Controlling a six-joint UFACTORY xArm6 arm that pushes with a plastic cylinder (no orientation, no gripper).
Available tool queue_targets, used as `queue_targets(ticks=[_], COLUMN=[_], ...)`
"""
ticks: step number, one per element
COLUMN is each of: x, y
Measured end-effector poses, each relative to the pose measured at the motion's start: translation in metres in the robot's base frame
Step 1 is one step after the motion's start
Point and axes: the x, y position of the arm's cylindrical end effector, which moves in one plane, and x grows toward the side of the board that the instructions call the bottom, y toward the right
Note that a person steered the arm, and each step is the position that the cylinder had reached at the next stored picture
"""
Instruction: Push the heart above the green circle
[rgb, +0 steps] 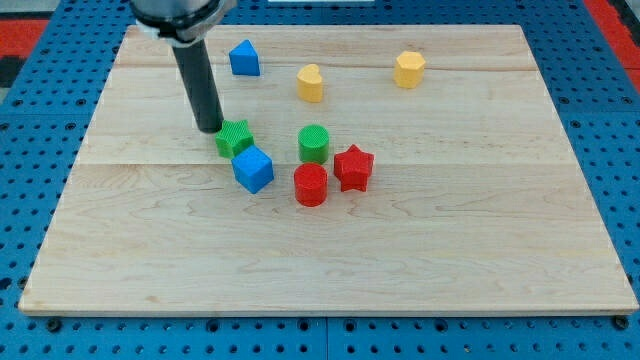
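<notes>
The yellow heart (310, 83) lies near the view's top, a little left of centre. The green circle (314, 143) stands below it, with a gap between them. My tip (211, 129) is at the view's left of both, touching or almost touching the left side of a green star (235, 138). The rod rises from the tip toward the view's top left.
A blue cube (253, 168) sits just below the green star. A red circle (311, 185) and a red star (353, 167) lie below the green circle. A blue triangular block (244, 59) and a yellow hexagon (409, 69) lie near the wooden board's (480, 250) top.
</notes>
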Motion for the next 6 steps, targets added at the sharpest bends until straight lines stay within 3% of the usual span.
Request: queue_targets(ticks=[2,3,4,5,6], x=[-0.092,-0.103,-0.06,-0.043,-0.062], y=[0.063,0.109,0.12,0.117,0.145])
